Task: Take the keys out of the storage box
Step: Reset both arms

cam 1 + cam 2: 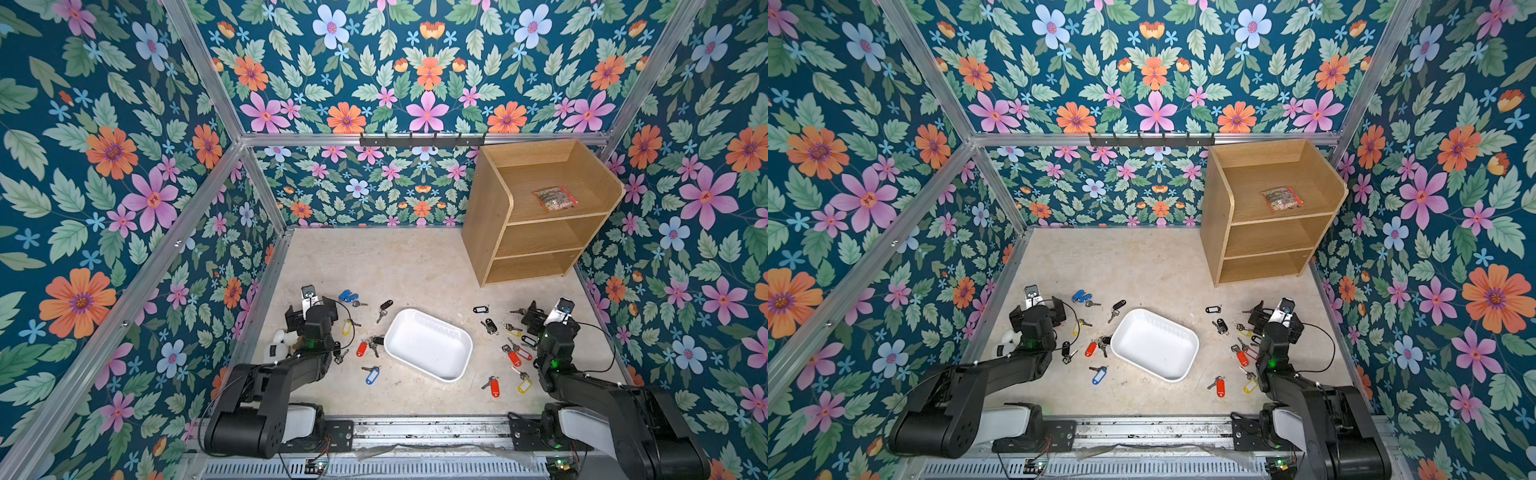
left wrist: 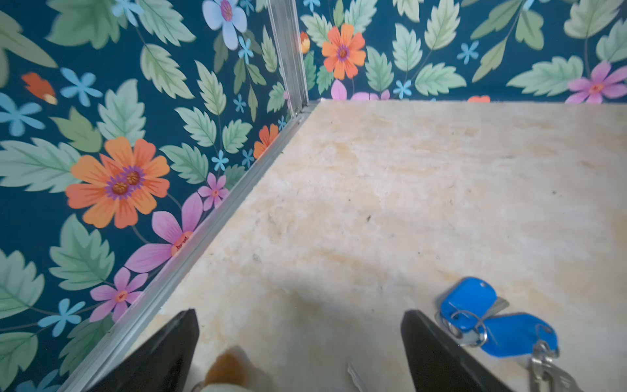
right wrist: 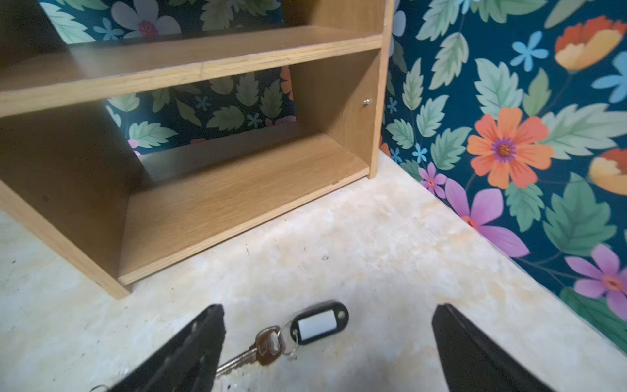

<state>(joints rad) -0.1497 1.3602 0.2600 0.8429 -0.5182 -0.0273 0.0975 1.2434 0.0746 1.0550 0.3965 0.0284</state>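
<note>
- Dark teal wallpaper point(image 1: 428, 62) with pink, orange and pale blue flowers and green leaves is covering every wall in both top views.
- Aluminium rails point(image 1: 291, 138) are running along the wall corners and edges.
- A black hook rack point(image 1: 422, 141) is hanging on the back rail.
- A wooden shelf unit point(image 1: 486, 241) is standing in the far right corner of the mottled beige table point(image 1: 374, 257).
- A clear red-edged packet point(image 1: 555, 198) is lying on the top shelf.
- Even light is casting only soft shadows.
</note>
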